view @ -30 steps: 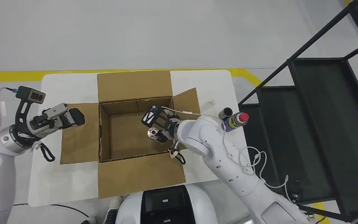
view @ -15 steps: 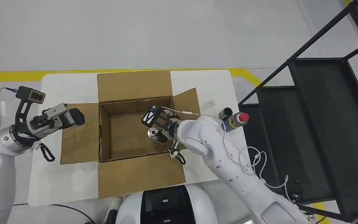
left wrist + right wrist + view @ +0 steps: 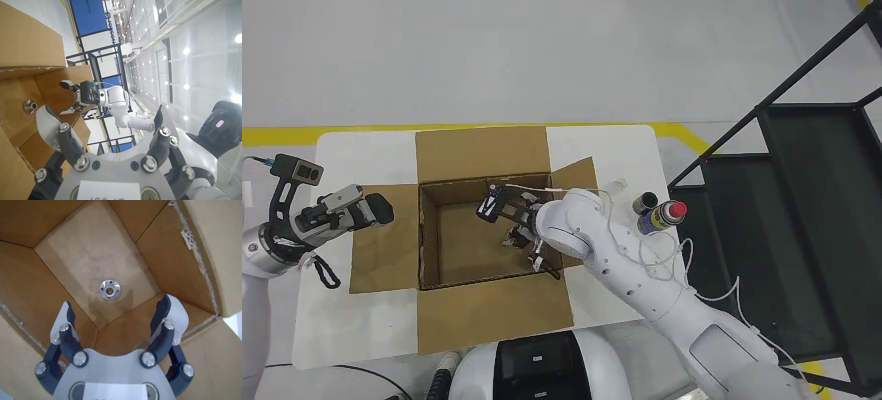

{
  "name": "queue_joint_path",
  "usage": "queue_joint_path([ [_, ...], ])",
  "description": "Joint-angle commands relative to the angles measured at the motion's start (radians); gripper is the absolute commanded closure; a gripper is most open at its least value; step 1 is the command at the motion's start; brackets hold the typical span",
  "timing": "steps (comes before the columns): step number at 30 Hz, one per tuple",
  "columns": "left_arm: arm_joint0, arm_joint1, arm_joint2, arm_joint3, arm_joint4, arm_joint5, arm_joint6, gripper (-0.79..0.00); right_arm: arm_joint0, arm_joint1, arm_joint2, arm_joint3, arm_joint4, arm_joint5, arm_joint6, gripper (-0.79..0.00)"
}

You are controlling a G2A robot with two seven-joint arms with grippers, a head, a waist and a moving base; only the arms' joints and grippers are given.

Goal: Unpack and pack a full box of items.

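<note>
A round metal flange (image 3: 109,290) lies flat on the floor of the open cardboard box (image 3: 462,235), near the wall on the robot's right. The right claw (image 3: 116,302) hangs above it inside the box, spread open and holding nothing. The left claw (image 3: 102,111) sits over the box's left flap, also open and holding nothing. Two cans (image 3: 657,210) stand on the white tabletop (image 3: 352,330), just right of the box.

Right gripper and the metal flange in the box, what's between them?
Nothing but bare box floor, in the right wrist view, between the right gripper and the metal flange.
</note>
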Motion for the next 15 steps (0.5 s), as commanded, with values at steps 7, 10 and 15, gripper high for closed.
queue_joint_path([
  [7,0.0,0.0,0.0,0.0,0.0,0.0,0.0,-0.785,0.161,-0.091,-0.169,0.28,0.08,0.04,0.018,-0.785],
  [10,0.0,0.0,0.0,0.0,0.0,0.0,0.0,-0.785,0.179,-0.115,-0.208,0.321,0.073,0.062,0.01,-0.785],
  [15,0.0,0.0,0.0,0.0,0.0,0.0,0.0,-0.785,0.191,-0.14,-0.238,0.393,0.072,0.078,-0.004,-0.785],
])
